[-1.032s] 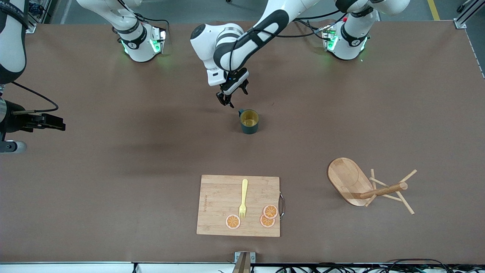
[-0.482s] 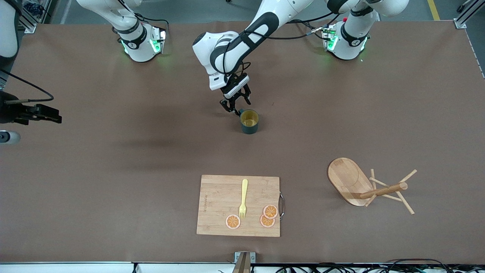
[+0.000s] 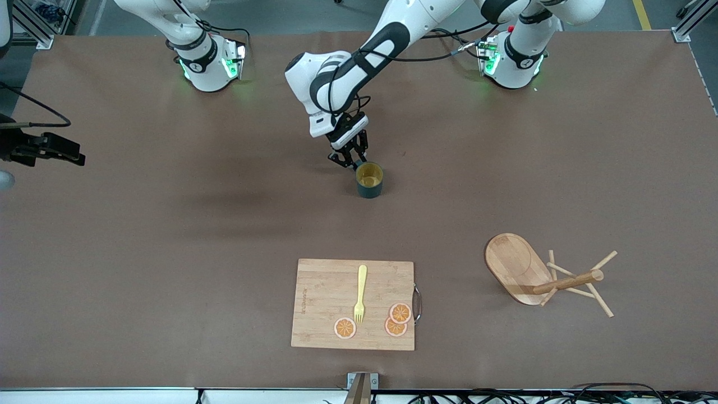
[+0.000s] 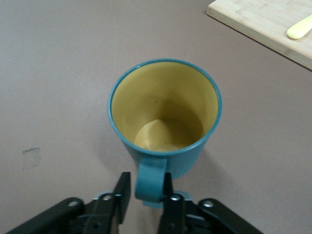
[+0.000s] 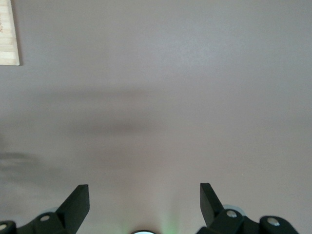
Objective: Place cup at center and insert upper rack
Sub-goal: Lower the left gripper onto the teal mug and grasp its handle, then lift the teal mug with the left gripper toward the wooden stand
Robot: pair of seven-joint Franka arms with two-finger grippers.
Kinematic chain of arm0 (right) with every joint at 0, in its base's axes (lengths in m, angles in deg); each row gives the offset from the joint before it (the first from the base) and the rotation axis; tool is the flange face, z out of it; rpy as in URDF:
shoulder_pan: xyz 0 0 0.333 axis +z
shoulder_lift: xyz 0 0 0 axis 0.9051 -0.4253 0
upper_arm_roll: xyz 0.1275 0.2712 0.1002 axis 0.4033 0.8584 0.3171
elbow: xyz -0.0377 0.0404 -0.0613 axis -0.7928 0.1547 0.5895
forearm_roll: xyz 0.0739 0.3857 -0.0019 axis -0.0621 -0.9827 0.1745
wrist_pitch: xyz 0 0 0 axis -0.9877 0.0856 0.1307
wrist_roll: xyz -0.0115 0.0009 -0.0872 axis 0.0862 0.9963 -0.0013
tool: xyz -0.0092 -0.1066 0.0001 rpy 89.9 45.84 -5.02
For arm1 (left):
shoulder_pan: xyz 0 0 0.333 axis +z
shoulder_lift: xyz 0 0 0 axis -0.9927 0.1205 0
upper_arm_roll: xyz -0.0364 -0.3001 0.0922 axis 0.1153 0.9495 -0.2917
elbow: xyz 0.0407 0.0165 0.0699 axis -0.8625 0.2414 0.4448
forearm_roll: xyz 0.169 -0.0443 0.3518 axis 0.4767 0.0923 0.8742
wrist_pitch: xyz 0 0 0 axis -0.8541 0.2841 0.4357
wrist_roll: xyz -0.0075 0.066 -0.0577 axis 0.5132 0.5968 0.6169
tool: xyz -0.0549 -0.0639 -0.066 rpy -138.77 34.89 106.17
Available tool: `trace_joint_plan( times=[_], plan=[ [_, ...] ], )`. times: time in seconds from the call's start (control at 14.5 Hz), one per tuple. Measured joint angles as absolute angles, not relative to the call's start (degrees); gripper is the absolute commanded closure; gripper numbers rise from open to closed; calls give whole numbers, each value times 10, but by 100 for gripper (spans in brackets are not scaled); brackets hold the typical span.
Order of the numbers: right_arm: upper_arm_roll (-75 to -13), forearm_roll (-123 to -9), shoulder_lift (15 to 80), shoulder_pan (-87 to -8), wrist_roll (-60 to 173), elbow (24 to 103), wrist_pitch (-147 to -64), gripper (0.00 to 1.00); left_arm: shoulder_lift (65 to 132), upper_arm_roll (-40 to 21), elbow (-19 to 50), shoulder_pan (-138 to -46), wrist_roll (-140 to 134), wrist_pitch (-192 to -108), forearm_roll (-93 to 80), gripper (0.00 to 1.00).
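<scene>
The smooth teal cup (image 3: pixel 369 179) with its glossy yellow inside stood upright at mid-frame on the matte brown surface (image 3: pixel 168 252). The left tool (image 3: pixel 352 159) straddled its small handle (image 4: pixel 150 178), fingers (image 4: pixel 122 194) flanking it. The right tool (image 5: pixel 144 204) gaped wide at the frame's left edge. The toppled wooden rack (image 3: pixel 547 278) lay lower right.

The cup (image 3: pixel 369 179) (image 4: pixel 165 117) stands upright near the middle of the table, dark teal outside, yellow-ochre and empty inside, its small handle turned toward the robots' bases. The mug tree (image 3: pixel 541 275), light wood, lies tipped over toward the left arm's end, nearer the front camera, its oval base tilted up and its pegs splayed.
</scene>
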State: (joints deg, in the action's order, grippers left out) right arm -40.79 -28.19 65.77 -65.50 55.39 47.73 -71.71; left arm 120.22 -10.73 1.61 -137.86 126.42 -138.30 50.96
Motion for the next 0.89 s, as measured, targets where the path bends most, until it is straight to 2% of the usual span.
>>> trace_joint_plan(
  times=[0.41, 0.89],
  plan=[
    [-400, -282, 713, -652, 549, 529, -713, 0, 1191, -110, -12, -1369, 1249, -1382, 510, 100],
    [-397, -282, 738, -649, 548, 540, -708, 0, 1040, -114, -35, -1214, 1073, -1377, 359, 100]
  ],
)
